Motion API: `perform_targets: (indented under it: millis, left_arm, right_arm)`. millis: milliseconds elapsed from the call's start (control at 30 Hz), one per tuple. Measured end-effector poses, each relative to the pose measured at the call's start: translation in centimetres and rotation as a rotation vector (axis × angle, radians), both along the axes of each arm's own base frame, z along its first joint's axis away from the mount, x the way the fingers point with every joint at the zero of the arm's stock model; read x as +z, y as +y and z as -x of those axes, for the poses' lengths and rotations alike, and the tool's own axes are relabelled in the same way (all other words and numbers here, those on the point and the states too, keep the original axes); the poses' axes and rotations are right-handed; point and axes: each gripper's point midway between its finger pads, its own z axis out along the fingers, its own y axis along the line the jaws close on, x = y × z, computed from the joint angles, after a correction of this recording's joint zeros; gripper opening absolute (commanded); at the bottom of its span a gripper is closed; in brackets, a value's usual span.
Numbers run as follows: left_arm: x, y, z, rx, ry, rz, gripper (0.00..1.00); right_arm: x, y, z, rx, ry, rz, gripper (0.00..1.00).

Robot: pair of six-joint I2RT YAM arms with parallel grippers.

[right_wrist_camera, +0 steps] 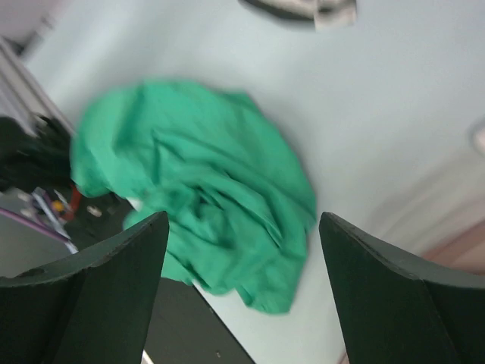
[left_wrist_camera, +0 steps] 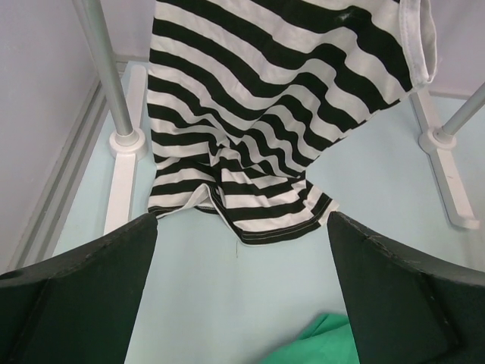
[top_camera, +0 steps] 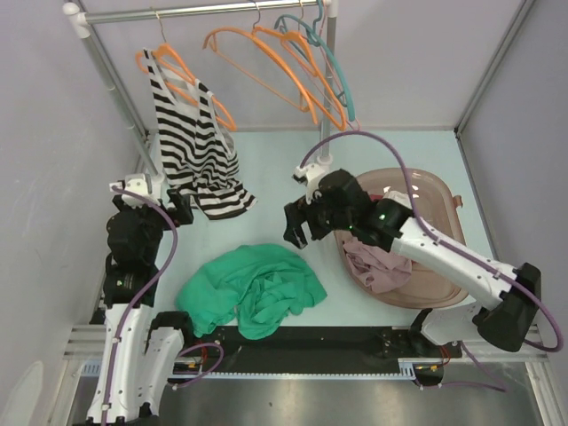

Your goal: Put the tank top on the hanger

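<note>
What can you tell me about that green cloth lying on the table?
The plain green tank top of thin, soft-looking fabric lies crumpled in a loose heap, folds bunched toward its middle, no straps clearly traceable. It rests on the pale table, its near edge draping onto the black rail. The open right tool hangs above without touching it.

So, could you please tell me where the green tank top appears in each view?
Top external: green tank top, crumpled, lower centre.
Left wrist: only a corner, at the bottom edge.
Right wrist: large, centre-left.
Shared landmark: striped top, just beyond it; in the right wrist only a blurred scrap at the top edge, probably its hem.
</note>
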Motion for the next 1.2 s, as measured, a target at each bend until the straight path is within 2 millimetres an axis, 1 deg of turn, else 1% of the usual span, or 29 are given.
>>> perform_targets:
  millis: [33,67,133,167,233,333,400,500,667,700,733,767,800,833,867,900,933,967,1000,1033,1133,1200]
  left_arm:
    - [-0.1,0.0,-0.1,-0.002,0.006,0.0,1.0]
    - [-0.4,-0.1,-0.2,-0.005,0.014,0.0,0.99]
    - [-0.8,-0.3,-0.3,-0.016,0.03,0.0,1.0]
    - [-1.0,-0.5,-0.4,-0.023,0.038,0.001,0.99]
    - [-1.5,-0.6,-0.7,-0.032,0.059,0.003,1.0]
    - [-2.5,-1.0,-1.1,-0.051,0.096,0.008,1.0]
    - [-3.1,-1.3,-1.3,-0.068,0.122,0.012,0.99]
    - [-3.9,-1.6,-1.4,-0.084,0.152,0.016,0.99]
    - [-4.0,-1.6,-1.3,-0.082,0.156,0.016,0.99]
    - [-4.0,-1.5,-1.3,-0.081,0.155,0.016,1.0]
    - [-3.9,-1.5,-1.3,-0.079,0.155,0.016,0.99]
    - [-3.9,-1.5,-1.3,-0.079,0.154,0.015,0.99]
    - [-3.9,-1.5,-1.3,-0.079,0.153,0.015,0.99]
    - [-3.9,-1.5,-1.3,-0.079,0.152,0.015,0.99]
    - [-3.8,-1.5,-1.3,-0.079,0.151,0.016,0.99]
    - [-3.8,-1.5,-1.3,-0.079,0.149,0.015,0.99]
    - [-3.8,-1.5,-1.3,-0.079,0.149,0.015,0.99]
    - [-3.8,-1.5,-1.3,-0.079,0.15,0.015,0.99]
    - [-3.8,-1.5,-1.3,-0.079,0.15,0.015,0.99]
    - [-3.8,-1.5,-1.3,-0.079,0.15,0.016,0.99]
    - [-3.8,-1.5,-1.3,-0.079,0.15,0.016,1.0]
    - [-3.8,-1.5,-1.3,-0.079,0.15,0.014,1.0]
  right_arm:
    - [-1.8,-0.2,-0.1,-0.01,0.024,0.035,0.86]
    - [-4.2,-0.7,0.2,-0.016,0.064,0.081,0.84]
    - [-7.0,-1.5,1.0,-0.021,0.114,0.127,0.83]
    - [-8.0,-1.8,1.4,-0.021,0.135,0.136,0.81]
    - [-9.3,-1.8,2.1,-0.017,0.166,0.124,0.8]
    - [-10.8,-1.3,3.0,-0.002,0.21,0.089,0.8]
    - [-11.8,-0.7,3.6,0.01,0.233,0.083,0.8]
    - [-13.1,0.7,4.7,0.046,0.262,0.075,0.81]
    - [-15.5,2.1,5.7,0.076,0.297,0.098,0.82]
    - [-16.0,2.3,5.9,0.081,0.303,0.104,0.8]
    - [-16.6,2.5,6.0,0.085,0.309,0.11,0.77]
    - [-17.1,2.6,6.1,0.086,0.315,0.117,0.7]
    - [-17.6,2.7,6.2,0.088,0.32,0.124,0.67]
    - [-18.1,2.8,6.3,0.087,0.326,0.129,0.62]
    - [-18.7,2.8,6.3,0.082,0.338,0.135,0.52]
    - [-19.0,2.9,6.4,0.081,0.346,0.137,0.45]
    - [-19.5,3.1,6.4,0.081,0.357,0.14,0.36]
    - [-19.8,3.2,6.4,0.083,0.366,0.14,0.16]
    - [-20.0,3.3,6.4,0.086,0.37,0.141,0.07]
    - [-20.3,3.5,6.5,0.083,0.383,0.139,0.01]
    - [-20.9,3.4,6.0,0.071,0.394,0.147,0.0]
    - [-20.9,3.0,5.1,0.051,0.399,0.148,0.0]
